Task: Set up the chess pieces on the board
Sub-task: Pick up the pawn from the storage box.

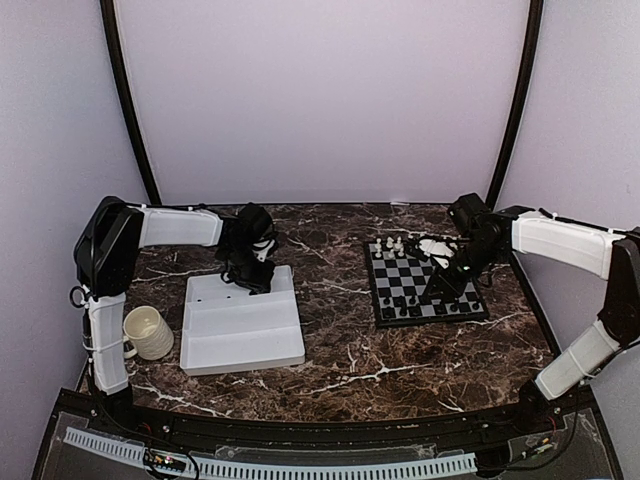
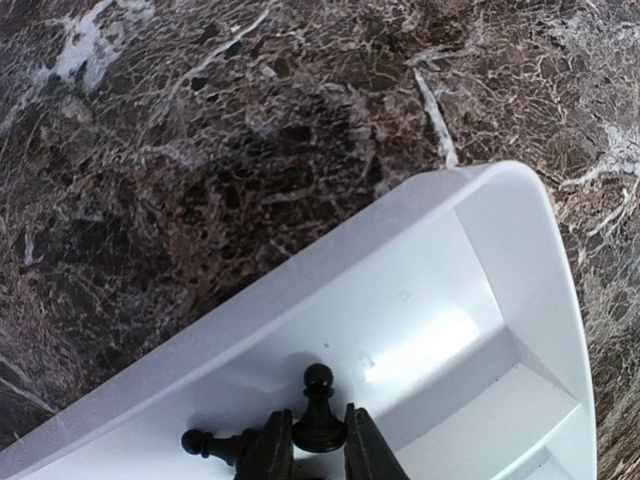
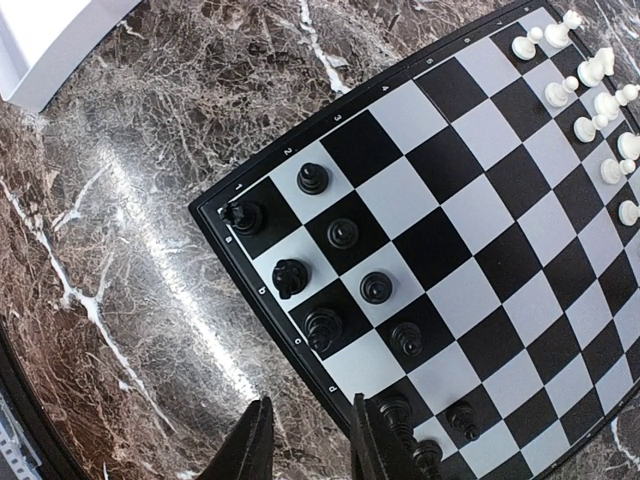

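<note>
Chessmen occupy only part of the board; more wait in the tray, where the left gripper pinches a black pawn at frame bottom; the right gripper gapes empty.

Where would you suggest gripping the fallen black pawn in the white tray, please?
I'd take the black pawn by its narrow stem above the flared base, from above, the left end effector straddling it. It lies on its side in the white tray, clear of the walls; a fallen black piece lies close beside it.
</note>
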### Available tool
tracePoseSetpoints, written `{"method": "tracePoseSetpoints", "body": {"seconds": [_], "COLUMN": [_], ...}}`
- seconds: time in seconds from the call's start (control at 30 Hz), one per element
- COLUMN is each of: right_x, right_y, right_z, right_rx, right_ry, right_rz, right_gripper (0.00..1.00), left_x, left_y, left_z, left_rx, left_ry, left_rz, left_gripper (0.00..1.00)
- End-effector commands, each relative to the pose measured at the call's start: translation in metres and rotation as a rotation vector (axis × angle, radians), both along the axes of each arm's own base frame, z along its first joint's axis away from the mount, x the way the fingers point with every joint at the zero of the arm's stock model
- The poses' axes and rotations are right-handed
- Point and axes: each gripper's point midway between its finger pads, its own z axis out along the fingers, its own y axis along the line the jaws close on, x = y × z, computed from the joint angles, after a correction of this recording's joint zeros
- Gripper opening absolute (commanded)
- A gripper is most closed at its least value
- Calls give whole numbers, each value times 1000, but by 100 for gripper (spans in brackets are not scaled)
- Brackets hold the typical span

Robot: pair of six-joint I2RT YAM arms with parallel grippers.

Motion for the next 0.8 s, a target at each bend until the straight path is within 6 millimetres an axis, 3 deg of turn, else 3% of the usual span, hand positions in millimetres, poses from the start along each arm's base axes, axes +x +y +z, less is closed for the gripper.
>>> {"method": "tracePoseSetpoints", "body": {"seconds": [0.0, 0.17, 0.3, 0.43, 0.53, 0.57, 0.6, 0.63, 0.67, 0.77], "right_x": [8, 13, 20, 28, 36, 40, 46, 50, 53, 53], "right_y": [3, 6, 16, 34, 53, 62, 71, 82, 93, 132], "right_z": [7, 20, 34, 46, 56, 60, 65, 72, 76, 87], "right_rx": [21, 33, 77, 130, 160, 183, 217, 266, 321, 465], "right_ry": [-24, -46, -57, -52, -60, -60, -48, -25, 23, 207], "right_rz": [3, 9, 26, 56, 82, 80, 72, 66, 67, 110], "right_gripper": [28, 28, 28, 28, 28, 28, 28, 29, 29, 30], "left_x": [0, -5, -7, -20, -35, -37, -45, -50, -57, -75], "left_y": [-1, 3, -3, -14, -22, -29, -31, -40, -41, -60], "left_z": [-1, 21, 68, 96, 103, 115, 112, 126, 123, 144], "left_rx": [11, 9, -97, -217, -301, -331, -345, -379, -387, -456], "left_ry": [7, -41, -205, -287, -298, -344, -346, -404, -409, -500], "left_rz": [-33, -70, -144, -213, -269, -302, -336, -395, -421, -532], "left_gripper": [15, 11, 8, 7, 8, 8, 8, 8, 8, 8]}}
